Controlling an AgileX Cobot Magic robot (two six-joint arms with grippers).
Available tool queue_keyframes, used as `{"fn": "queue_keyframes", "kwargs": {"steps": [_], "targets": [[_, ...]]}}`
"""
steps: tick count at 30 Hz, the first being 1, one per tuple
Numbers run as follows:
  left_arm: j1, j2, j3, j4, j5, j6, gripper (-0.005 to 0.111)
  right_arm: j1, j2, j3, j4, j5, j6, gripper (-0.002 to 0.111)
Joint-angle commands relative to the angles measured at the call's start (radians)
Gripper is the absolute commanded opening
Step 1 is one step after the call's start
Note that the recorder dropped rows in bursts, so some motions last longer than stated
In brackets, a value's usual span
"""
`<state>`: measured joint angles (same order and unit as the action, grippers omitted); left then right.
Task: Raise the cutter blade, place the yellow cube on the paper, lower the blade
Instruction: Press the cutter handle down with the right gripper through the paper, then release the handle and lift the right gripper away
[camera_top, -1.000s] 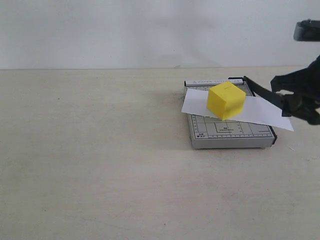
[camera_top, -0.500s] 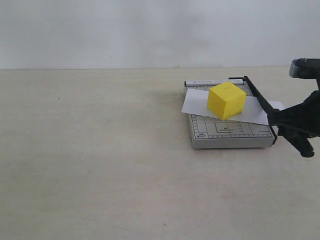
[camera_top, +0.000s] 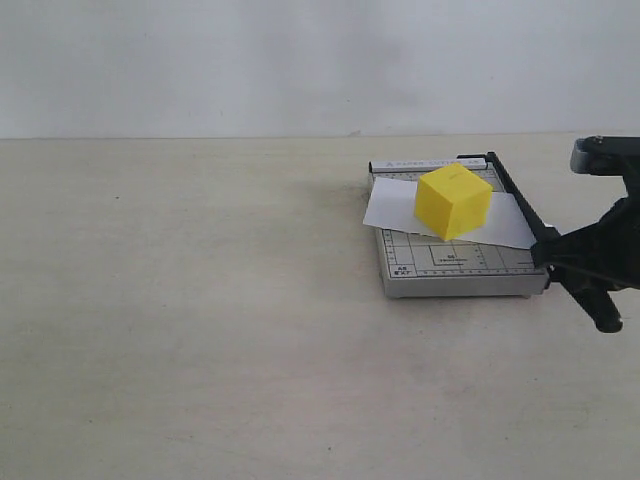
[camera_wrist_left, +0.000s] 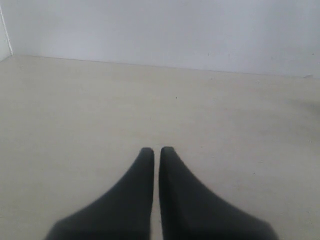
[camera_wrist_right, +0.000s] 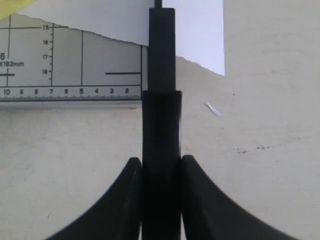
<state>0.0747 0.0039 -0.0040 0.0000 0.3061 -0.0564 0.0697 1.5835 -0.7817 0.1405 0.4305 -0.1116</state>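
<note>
Exterior view: a pale table (camera_top: 200, 300) with a small grey cutting board (camera_top: 450, 265) towards the right. The paper (camera_top: 392, 205) lies across the board, and the yellow cube (camera_top: 452, 201) sits on the paper near the board's middle. The cutter blade (camera_top: 515, 195) runs along the board's right edge and looks down or nearly down; I cannot tell whether it is fully seated. The right gripper (camera_top: 552, 250) is at the handle end of the blade, just off the board's near right corner.

Left wrist view: the left gripper (camera_wrist_left: 156, 151) hangs over bare table, fingers together with only a hairline gap, and holds nothing. None of the task's things appear here.

Right wrist view: the right gripper (camera_wrist_right: 161, 162) is clamped on the blade's thick black handle, one finger on each side. White paper shows on both sides of the blade, so the blade lies over the sheet. A yellow corner of the cube (camera_wrist_right: 10, 6) is just visible at the frame edge.

My worry is the release. If I draw back before the claw opens fully, I judge the handle could lift again or drag the light board, shifting paper and cube. Pressing further down could tip the board at this corner.
</note>
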Motion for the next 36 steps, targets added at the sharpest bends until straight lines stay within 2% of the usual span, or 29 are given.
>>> {"fn": "queue_keyframes", "kwargs": {"steps": [1,16,18,23,24,32,36], "targets": [[-0.005,-0.004,0.004,0.000,-0.016,0.003,0.004,0.001,0.037,0.025,0.021,0.085,-0.023,0.000],[-0.005,-0.004,0.004,0.000,-0.016,0.003,0.004,0.001,0.072,0.025,0.034,0.076,-0.031,0.000],[-0.005,-0.004,0.004,0.000,-0.016,0.003,0.004,0.001,0.072,0.025,0.037,0.080,-0.031,0.007],[-0.005,-0.004,0.004,0.000,-0.016,0.003,0.004,0.001,0.072,0.025,0.039,0.083,-0.026,0.043],[-0.005,-0.004,0.004,0.000,-0.016,0.003,0.004,0.001,0.072,0.025,0.039,0.083,-0.026,0.046],[-0.005,-0.004,0.004,0.000,-0.016,0.003,0.004,0.001,0.072,0.025,0.037,0.068,-0.019,0.047],[-0.005,-0.004,0.004,0.000,-0.016,0.003,0.004,0.001,0.043,-0.001,0.016,0.119,-0.019,0.047]]}}
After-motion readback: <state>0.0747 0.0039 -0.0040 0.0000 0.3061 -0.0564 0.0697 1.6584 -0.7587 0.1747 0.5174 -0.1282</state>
